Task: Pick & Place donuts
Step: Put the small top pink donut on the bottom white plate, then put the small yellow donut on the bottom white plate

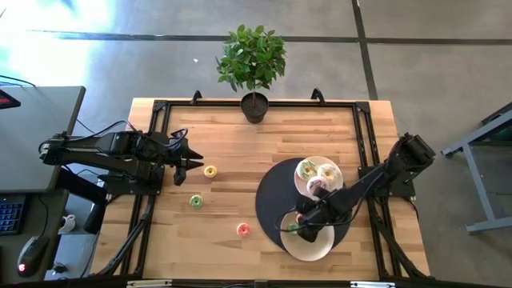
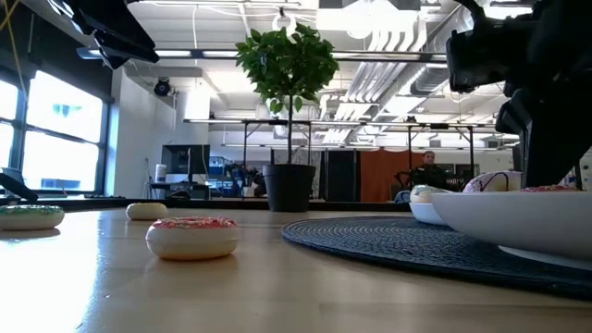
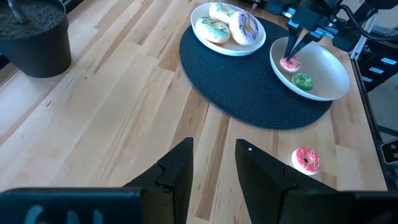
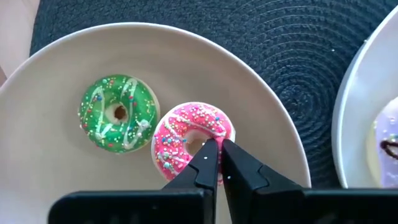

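A yellow donut point(image 1: 210, 170), a green donut point(image 1: 196, 201) and a pink donut point(image 1: 243, 230) lie flat on the bare wood on the left. Three larger pale frosted donuts point(image 1: 318, 174) lie on the far white plate point(image 1: 339, 182). A green donut point(image 4: 118, 113) lies flat on the near white plate point(image 4: 56, 180), and a pink donut is held in my right gripper just over it. My right gripper point(image 4: 217, 152) points down at this pink donut, its fingers shut. My left gripper point(image 1: 192, 160) is open and empty above the table, just left of the yellow donut. My right gripper's shut fingertips point(image 4: 208, 155) are at the pink donut's ring point(image 4: 221, 127), right beside its hole, coming from above and pointing down. The donut is pinched by its ring at the near plate.
Both plates stand on a round dark woven mat point(image 1: 272, 200) at the table's right. A potted plant point(image 1: 254, 72) stands at the middle of the far edge. Bare wood lies between the loose donuts and the mat.
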Action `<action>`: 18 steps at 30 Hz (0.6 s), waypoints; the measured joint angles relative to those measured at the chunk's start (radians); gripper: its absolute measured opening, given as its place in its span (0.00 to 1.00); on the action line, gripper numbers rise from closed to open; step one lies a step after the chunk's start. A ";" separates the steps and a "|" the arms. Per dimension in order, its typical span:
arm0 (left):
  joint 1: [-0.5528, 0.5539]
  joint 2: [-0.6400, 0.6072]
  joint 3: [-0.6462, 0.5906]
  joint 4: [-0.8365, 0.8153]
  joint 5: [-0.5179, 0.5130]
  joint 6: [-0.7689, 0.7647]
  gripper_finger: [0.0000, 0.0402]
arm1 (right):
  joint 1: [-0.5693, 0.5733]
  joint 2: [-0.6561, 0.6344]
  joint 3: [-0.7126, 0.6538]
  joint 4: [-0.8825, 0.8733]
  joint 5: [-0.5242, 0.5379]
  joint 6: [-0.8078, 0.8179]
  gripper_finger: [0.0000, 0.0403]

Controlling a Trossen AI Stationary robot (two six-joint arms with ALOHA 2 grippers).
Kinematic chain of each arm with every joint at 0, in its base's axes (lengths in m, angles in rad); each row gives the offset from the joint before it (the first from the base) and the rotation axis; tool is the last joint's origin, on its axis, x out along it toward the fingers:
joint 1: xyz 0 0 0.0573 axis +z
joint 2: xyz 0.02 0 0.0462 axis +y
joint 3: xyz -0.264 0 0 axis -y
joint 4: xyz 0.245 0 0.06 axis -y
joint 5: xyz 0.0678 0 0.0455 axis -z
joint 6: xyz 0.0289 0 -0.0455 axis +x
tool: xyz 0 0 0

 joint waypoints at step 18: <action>0.000 0.000 0.000 -0.001 0.008 -0.029 0.30 | -0.001 0.000 0.000 0.010 0.053 -0.060 0.38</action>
